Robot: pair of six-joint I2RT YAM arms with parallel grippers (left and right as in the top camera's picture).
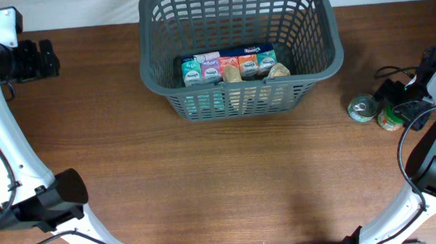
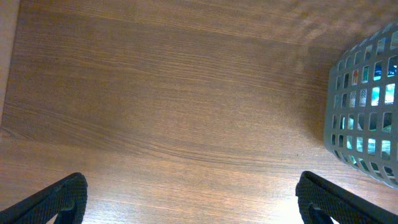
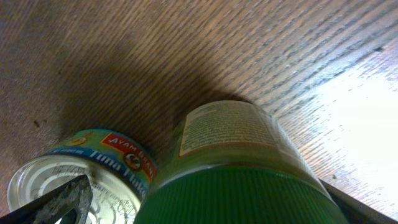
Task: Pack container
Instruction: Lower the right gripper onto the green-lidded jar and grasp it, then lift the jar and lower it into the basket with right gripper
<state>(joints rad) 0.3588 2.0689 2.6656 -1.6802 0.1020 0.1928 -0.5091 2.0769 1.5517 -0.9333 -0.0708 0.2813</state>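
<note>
The container, a large dark grey lattice basket [image 1: 316, 61], stands at the back middle of the table. Inside it lies a row of small colourful cartons [image 1: 228, 66]. Its corner shows in the left wrist view [image 2: 360, 118]. My left gripper [image 1: 48, 58] [image 2: 189, 199] is open and empty over bare wood at the far left. My right gripper [image 1: 400, 105] [image 3: 211, 202] is open, with its fingers on either side of a green-lidded jar [image 1: 390, 118] [image 3: 236, 168]. A tuna tin can [image 1: 362, 108] [image 3: 81, 180] stands touching the jar on its left.
Black cables [image 1: 395, 71] lie by the right arm at the table's right edge. The basket has a solid rim.
</note>
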